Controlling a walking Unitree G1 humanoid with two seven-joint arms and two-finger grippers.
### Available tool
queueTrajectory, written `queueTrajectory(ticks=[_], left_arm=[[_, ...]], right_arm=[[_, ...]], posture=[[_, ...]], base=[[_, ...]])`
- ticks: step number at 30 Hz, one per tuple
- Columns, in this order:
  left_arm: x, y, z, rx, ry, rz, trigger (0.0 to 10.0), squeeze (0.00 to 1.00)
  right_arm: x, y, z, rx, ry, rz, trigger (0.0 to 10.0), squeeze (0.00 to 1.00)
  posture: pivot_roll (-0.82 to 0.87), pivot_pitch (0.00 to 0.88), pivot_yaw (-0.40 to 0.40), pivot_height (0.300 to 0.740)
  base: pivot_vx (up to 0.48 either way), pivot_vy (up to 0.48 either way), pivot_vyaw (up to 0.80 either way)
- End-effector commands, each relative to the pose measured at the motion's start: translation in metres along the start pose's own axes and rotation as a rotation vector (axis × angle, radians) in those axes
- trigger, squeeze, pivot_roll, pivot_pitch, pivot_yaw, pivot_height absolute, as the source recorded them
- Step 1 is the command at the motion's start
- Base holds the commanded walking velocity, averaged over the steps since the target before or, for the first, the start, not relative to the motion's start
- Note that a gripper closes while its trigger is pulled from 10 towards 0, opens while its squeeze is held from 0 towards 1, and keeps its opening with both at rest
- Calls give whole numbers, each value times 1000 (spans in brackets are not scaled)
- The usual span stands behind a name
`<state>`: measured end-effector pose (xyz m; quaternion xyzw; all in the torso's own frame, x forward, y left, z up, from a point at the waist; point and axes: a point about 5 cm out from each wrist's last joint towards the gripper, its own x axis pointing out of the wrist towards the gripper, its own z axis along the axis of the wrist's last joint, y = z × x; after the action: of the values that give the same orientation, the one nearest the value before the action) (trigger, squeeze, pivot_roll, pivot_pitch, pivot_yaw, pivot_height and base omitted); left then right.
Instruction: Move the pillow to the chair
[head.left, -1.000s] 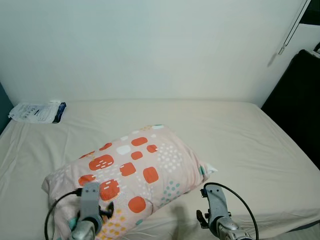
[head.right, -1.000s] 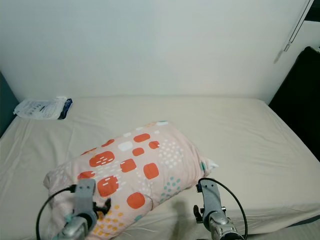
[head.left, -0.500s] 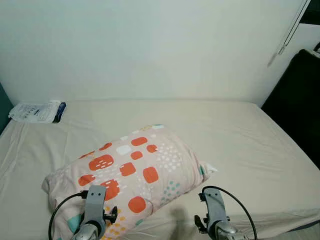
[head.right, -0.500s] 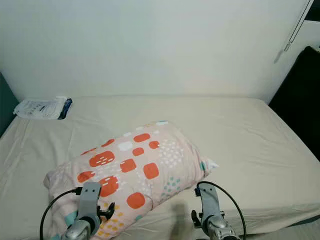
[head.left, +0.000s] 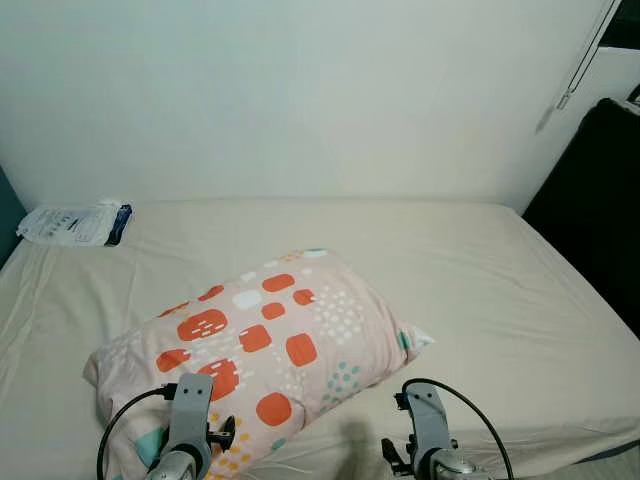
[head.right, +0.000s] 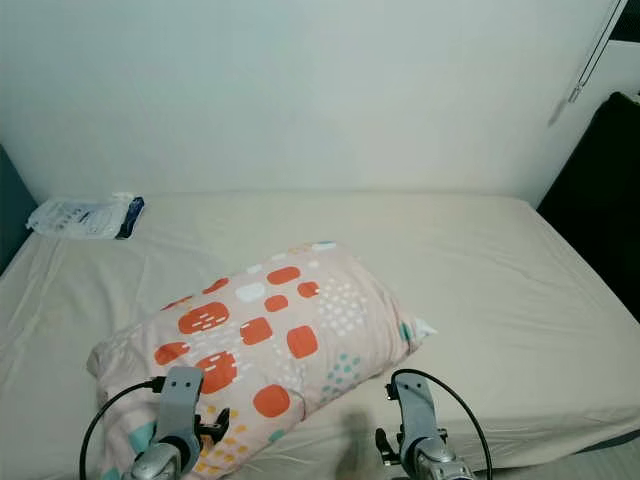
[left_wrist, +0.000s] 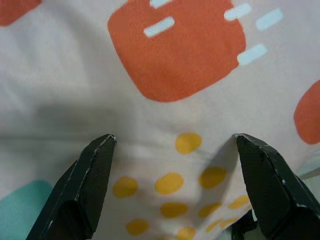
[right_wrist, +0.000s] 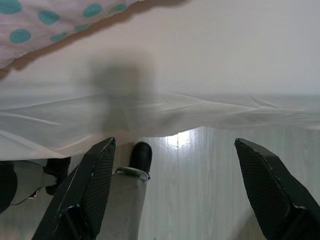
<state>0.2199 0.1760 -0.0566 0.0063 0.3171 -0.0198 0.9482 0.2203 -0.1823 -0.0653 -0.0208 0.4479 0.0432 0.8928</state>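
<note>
A pink pillow with orange patches and teal and yellow dots lies slantwise on the beige bed, near its front edge. My left arm rises at the pillow's near left corner. My left gripper stands open right over the pillow's fabric, with nothing between its fingers. My right arm is just right of the pillow's near end. My right gripper is open and empty above the bed's front edge, with the pillow's dotted corner beside it.
A white and blue packet lies at the bed's back left corner. A tall dark object stands along the bed's right side. A plain wall backs the bed. Below the bed's front edge are pale floor and my foot.
Both arms have sunk lower in the eye views. The left arm has also drifted slightly right along the pillow's near corner. The pillow has not moved.
</note>
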Motion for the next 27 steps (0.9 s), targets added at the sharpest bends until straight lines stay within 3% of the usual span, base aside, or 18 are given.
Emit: queueTrajectory(ticks=[1,4,6,11,18,23,27], left_arm=[[2,-4,3,2,-5,-10,10000,0],[3,-4,5,2,-8,-10,10000,0],[3,-4,6,5,-10,-10,10000,0],[2,-4,4,9,-7,-11,10000,0],[3,-5,5,7,-10,-11,10000,0],[3,-6,5,5,-11,-11,10000,0],[3,-9,5,27,-7,-27,10000,0]], right_arm=[[1,1,7,-22,-18,-6,10000,1000],[1,2,8,-6,-18,-10,10000,1000],[2,5,12,91,-33,7,10000,0],[2,4,13,100,-33,4,10000,0],[1,-3,13,2,-29,-33,10000,0],[1,-5,15,25,-34,-32,10000,0],[2,1,18,-47,-45,13,10000,0]], posture=[[85,0,-101,740],[84,0,-99,740],[81,0,-95,740],[81,0,-96,740],[88,0,-105,740],[88,0,-109,740],[82,0,-107,740]], base=[[0,0,0],[0,0,0],[0,0,0],[0,0,0],[0,0,0],[0,0,0],[0,0,0]])
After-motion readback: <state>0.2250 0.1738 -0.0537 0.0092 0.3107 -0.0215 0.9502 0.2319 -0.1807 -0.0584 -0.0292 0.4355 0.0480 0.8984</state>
